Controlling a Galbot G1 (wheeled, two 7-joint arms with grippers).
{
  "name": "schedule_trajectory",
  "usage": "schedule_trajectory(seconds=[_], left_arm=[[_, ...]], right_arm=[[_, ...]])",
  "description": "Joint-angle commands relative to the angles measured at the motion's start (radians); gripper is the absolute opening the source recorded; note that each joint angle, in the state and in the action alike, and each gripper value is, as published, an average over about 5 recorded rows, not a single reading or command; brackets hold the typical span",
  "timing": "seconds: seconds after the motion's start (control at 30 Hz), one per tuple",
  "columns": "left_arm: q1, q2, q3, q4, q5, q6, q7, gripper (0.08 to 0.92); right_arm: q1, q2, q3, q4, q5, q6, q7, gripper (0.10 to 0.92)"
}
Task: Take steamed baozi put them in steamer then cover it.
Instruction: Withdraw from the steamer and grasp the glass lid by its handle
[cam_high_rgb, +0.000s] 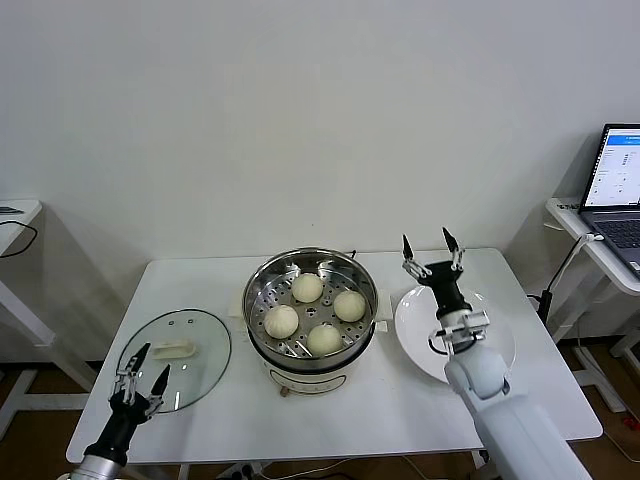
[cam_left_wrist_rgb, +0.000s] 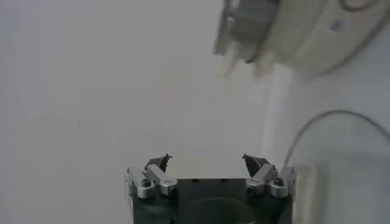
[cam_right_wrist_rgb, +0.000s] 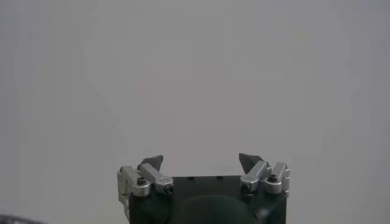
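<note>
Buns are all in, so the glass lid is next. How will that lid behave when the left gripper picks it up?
The cover lies flat on the table, so it probably won't roll. Its glass dome looks smooth and likely slippery; the small cream handle seems the safer hold. Being glass, it is probably fragile and heavyish, apt to tilt. The left gripper is open beside it.

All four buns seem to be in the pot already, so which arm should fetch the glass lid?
Probably the left. Its open left gripper hovers right at the near edge of the lid, left of the pot. The open right gripper is over the white plate, on the pot's far side.
</note>
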Motion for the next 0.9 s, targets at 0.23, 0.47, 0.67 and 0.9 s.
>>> schedule_trajectory(seconds=[0.23, 0.47, 0.67, 0.9], left_arm=[[-0.175, 0.035, 0.075, 0.237, 0.1, -0.007, -0.025, 0.823], [-0.25, 0.019, 0.087, 0.307, 0.1, -0.001, -0.037, 0.823], [-0.296, 0.019, 0.09, 0.347, 0.1, 0.011, -0.041, 0.823], [-0.33, 0.015, 0.096, 0.377, 0.098, 0.017, -0.041, 0.823]], right_arm=[[-0.134, 0.058, 0.105, 0.021, -0.048, 0.016, 0.017, 0.823], [-0.144, 0.052, 0.117, 0.027, -0.049, 0.014, 0.018, 0.823], [-0.151, 0.052, 0.124, 0.027, -0.051, 0.014, 0.017, 0.823], [-0.156, 0.054, 0.13, 0.026, -0.058, 0.016, 0.017, 0.823]])
